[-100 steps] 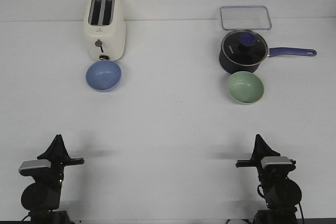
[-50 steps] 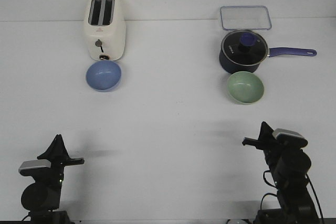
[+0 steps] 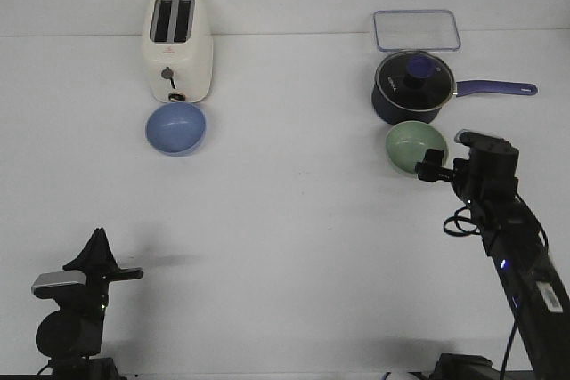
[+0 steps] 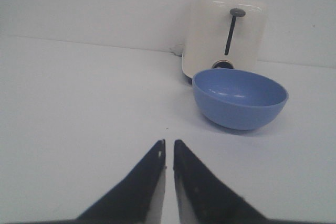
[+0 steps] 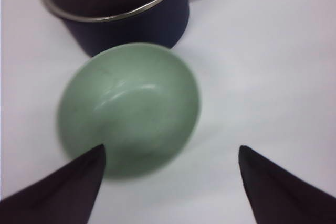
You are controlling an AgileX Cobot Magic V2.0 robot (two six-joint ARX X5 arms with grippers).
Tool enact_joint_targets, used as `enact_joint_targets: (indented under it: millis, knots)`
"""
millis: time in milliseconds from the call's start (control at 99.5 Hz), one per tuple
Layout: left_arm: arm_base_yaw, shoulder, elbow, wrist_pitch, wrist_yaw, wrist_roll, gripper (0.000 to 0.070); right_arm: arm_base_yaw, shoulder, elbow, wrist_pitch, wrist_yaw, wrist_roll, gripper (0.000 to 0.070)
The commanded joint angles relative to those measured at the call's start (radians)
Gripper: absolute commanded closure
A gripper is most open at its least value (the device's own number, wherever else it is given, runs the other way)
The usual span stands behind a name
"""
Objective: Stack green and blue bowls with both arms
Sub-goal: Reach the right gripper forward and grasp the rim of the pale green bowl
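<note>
Right gripper (image 5: 170,156) splayed wide, green bowl (image 5: 128,108) at its 11 o'clock; left gripper (image 4: 168,148) clenched, blue bowl (image 4: 240,98) at 1 o'clock

No legible text or labels.

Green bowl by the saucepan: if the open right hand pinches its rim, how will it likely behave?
The green bowl looks rigid and thin-walled, so probably light. Its surface, though glossy, should grip fairly well. With a rounded underside, it may rock or slide toward the saucepan if the right hand pushes it.
</note>
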Motion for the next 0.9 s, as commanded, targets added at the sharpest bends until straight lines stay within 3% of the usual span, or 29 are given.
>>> enact_joint_targets:
  millis: [0, 251, 352, 442, 543, 583, 894]
  knots:
    - [0.002, -0.002, -0.02, 0.011, 0.003, 0.016, 0.0685, -0.017, 0.091, 0.051, 0.008, -0.008, -0.037, 0.0152]
    - [0.002, -0.002, -0.02, 0.011, 0.003, 0.016, 0.0685, -0.059, 0.338, 0.18, 0.0, -0.053, -0.046, 0.0154]
    - [0.002, -0.002, -0.02, 0.011, 0.003, 0.016, 0.0685, -0.059, 0.397, 0.204, 0.001, -0.066, -0.047, 0.0197]
    - [0.002, -0.001, -0.02, 0.01, 0.003, 0.016, 0.0685, -0.059, 0.435, 0.218, 0.001, -0.103, -0.053, 0.0358]
    - [0.002, -0.002, -0.02, 0.01, 0.003, 0.016, 0.0685, -0.059, 0.446, 0.219, 0.009, -0.108, -0.054, 0.0631]
    - [0.002, -0.002, -0.02, 0.011, 0.003, 0.016, 0.0685, -0.059, 0.446, 0.222, 0.009, -0.108, -0.058, 0.07]
    - [0.002, -0.002, -0.02, 0.01, 0.003, 0.016, 0.0685, -0.066, 0.309, 0.249, -0.034, -0.174, -0.075, 0.07]
